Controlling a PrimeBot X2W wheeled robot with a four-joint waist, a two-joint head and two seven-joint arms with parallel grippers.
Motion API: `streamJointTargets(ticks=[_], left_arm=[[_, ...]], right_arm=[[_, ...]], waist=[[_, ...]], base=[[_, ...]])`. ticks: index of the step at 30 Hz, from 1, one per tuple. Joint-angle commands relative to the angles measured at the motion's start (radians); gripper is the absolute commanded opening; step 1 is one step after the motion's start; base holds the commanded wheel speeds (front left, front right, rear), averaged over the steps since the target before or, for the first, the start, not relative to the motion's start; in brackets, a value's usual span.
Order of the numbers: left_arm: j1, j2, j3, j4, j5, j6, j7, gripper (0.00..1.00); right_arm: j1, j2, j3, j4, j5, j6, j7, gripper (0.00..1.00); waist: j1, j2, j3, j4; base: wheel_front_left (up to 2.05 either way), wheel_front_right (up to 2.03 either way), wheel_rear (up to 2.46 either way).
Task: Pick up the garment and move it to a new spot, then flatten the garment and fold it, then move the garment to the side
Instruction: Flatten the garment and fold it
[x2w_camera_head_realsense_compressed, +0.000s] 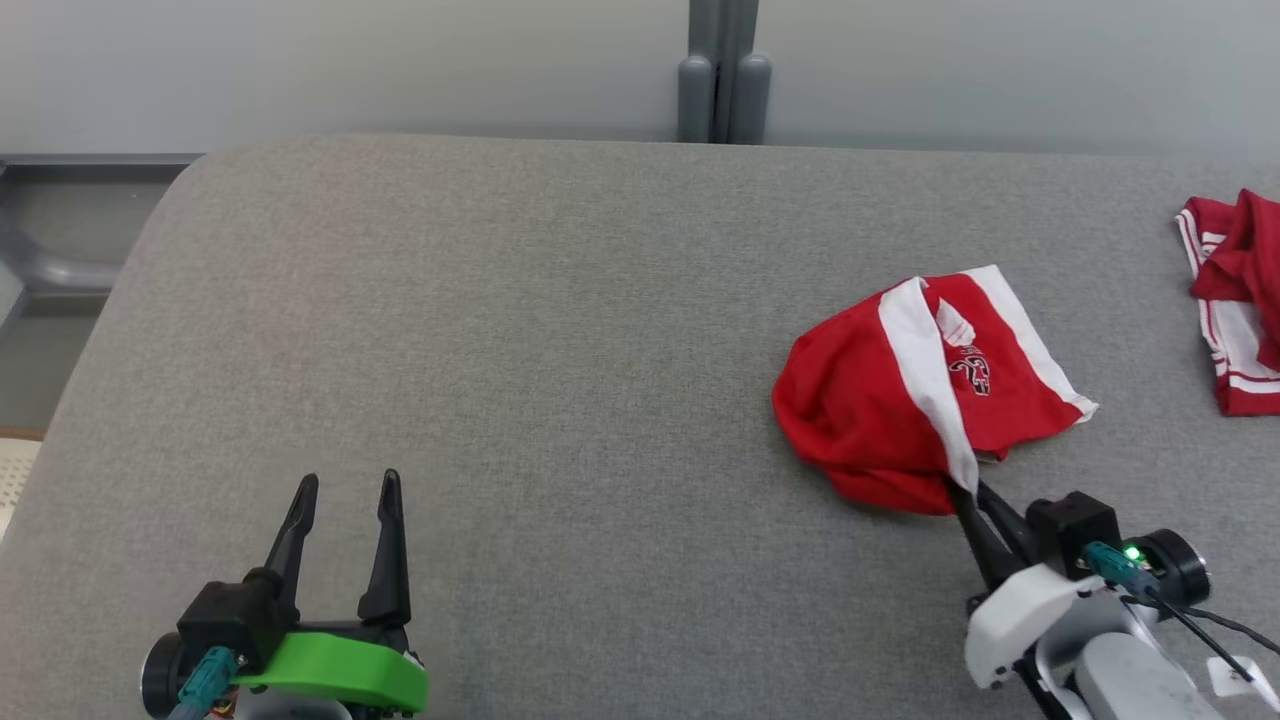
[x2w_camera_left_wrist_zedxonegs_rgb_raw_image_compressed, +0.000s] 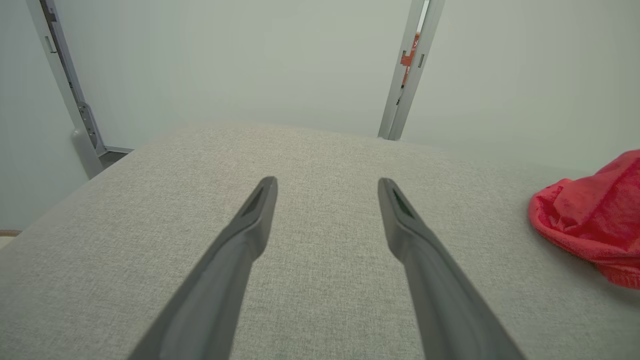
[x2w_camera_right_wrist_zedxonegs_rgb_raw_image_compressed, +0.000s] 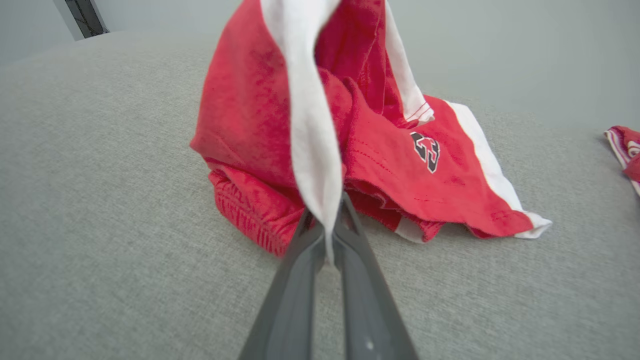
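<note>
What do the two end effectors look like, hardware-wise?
The left end effector: two long tapered dark fingers, black base, bright green cover, teal connector. The right end effector: same fingers, black block, white shell, pale grey forearm, teal connector, lit green LED, thin black cable with a white tag.

The left hand sits at the lower left, its two dark fingers spread wide and pointing straight forward. The right hand angles forward and leftward from its pale wrist, fingers pinched tight together on the garment.
</note>
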Motion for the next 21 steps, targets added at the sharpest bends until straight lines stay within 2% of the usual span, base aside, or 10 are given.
streamJointTargets(ticks=[1, 4, 7, 8, 9, 17, 21], left_arm=[[0.01, 0.001, -0.001, -0.003, -0.001, -0.003, 0.0, 1.0], [0.002, 0.0, -0.007, -0.005, -0.008, -0.003, 0.0, 1.0], [-0.005, 0.0, -0.014, -0.004, -0.013, -0.003, 0.0, 1.0], [-0.007, 0.0, -0.017, -0.003, -0.014, -0.003, 0.0, 1.0], [-0.008, 0.0, -0.019, -0.003, -0.016, -0.003, 0.0, 1.0], [0.003, 0.0, -0.018, 0.002, -0.015, -0.001, 0.0, 1.0], [0.004, 0.0, -0.018, 0.002, -0.015, 0.0, 0.0, 1.0]], right_arm=[[0.033, -0.028, -0.019, -0.027, -0.021, -0.002, -0.003, 0.0], [0.114, -0.085, -0.066, -0.087, -0.071, -0.002, -0.003, 0.0], [0.175, -0.092, -0.082, -0.087, -0.055, -0.002, -0.003, 0.0], [0.188, -0.083, -0.087, -0.088, -0.031, -0.002, -0.003, 0.44], [0.19, -0.077, -0.091, -0.103, -0.013, -0.002, -0.003, 1.0], [0.175, -0.098, -0.088, -0.298, 0.056, -0.002, -0.003, 1.0], [0.137, -0.118, -0.094, -0.349, 0.066, -0.002, -0.003, 1.0]], waist=[[0.0, 0.0, -0.014, -0.044], [0.0, 0.0, -0.01, -0.074], [0.0, 0.0, -0.008, -0.082], [0.0, 0.0, -0.008, -0.084], [0.0, 0.0, -0.007, -0.085], [0.0, 0.0, -0.016, -0.085], [0.0, 0.0, -0.018, -0.077]], base=[[0.0, 0.0, 0.0], [0.0, 0.0, 0.0], [0.0, 0.0, 0.0], [0.0, 0.0, 0.0], [0.0, 0.0, 0.0], [0.0, 0.0, 0.0], [0.0, 0.0, 0.0]])
